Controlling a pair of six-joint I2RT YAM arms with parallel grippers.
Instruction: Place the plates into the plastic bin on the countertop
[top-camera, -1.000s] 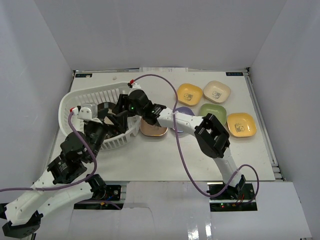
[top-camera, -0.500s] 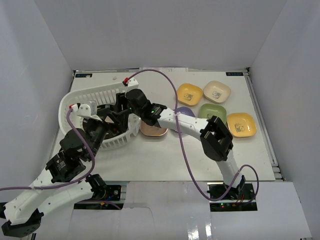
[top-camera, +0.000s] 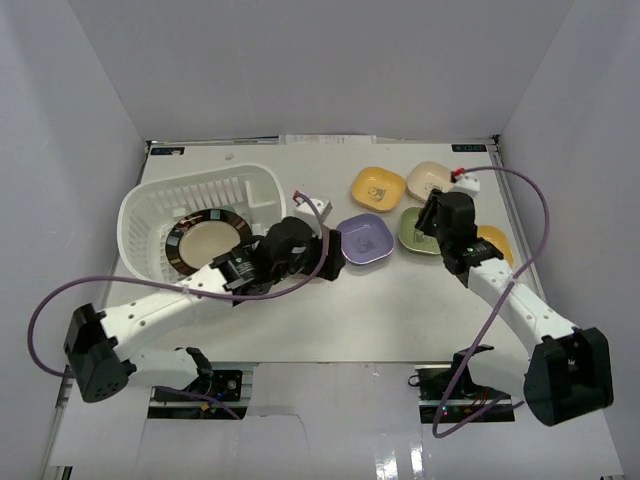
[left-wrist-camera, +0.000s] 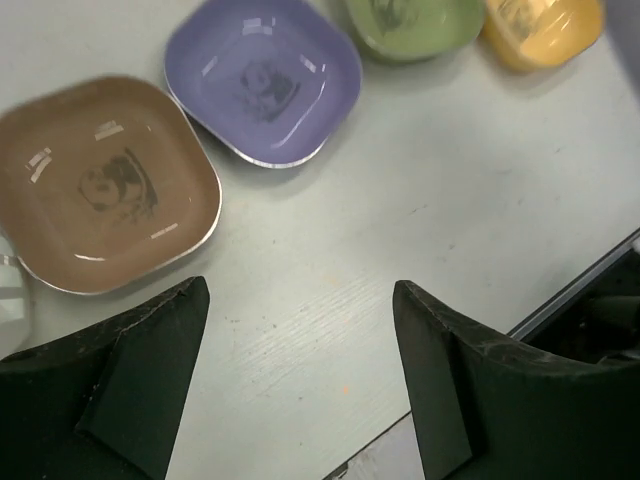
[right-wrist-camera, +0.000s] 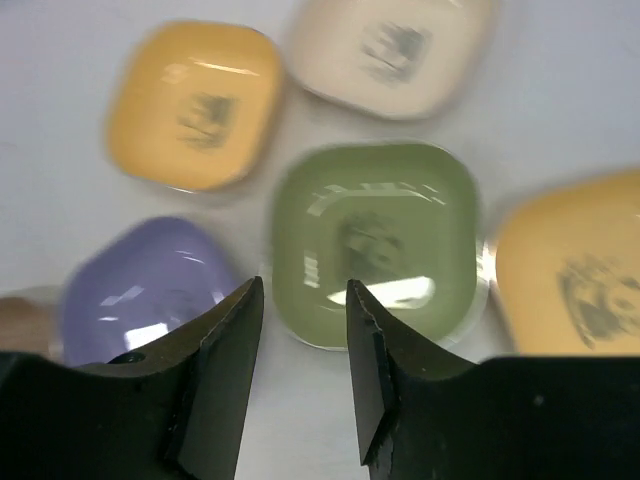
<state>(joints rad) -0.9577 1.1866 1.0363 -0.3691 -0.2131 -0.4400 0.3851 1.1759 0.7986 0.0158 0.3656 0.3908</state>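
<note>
The white plastic bin (top-camera: 150, 205) stands at the left and holds a dark-rimmed round plate (top-camera: 205, 243). My left gripper (top-camera: 328, 252) is open and empty over bare countertop (left-wrist-camera: 300, 290), just near of a brown plate (left-wrist-camera: 100, 185) and a purple plate (left-wrist-camera: 265, 80). The purple plate (top-camera: 365, 238) also shows from above. My right gripper (top-camera: 432, 222) is open and empty, hovering over the green plate (right-wrist-camera: 385, 240), with its jaws a little apart (right-wrist-camera: 303, 288). A yellow plate (top-camera: 378, 185), a cream plate (top-camera: 432, 180) and another yellow plate (top-camera: 497, 245) lie around it.
The countertop (top-camera: 400, 310) is walled at the back and both sides. Its front edge (left-wrist-camera: 580, 290) runs well clear of my left gripper. Purple cables loop over both arms.
Both arms have left the bin. The right gripper has swung right to the green plate. The left gripper now reaches out beside the purple plate. The round plate lies in the bin.
</note>
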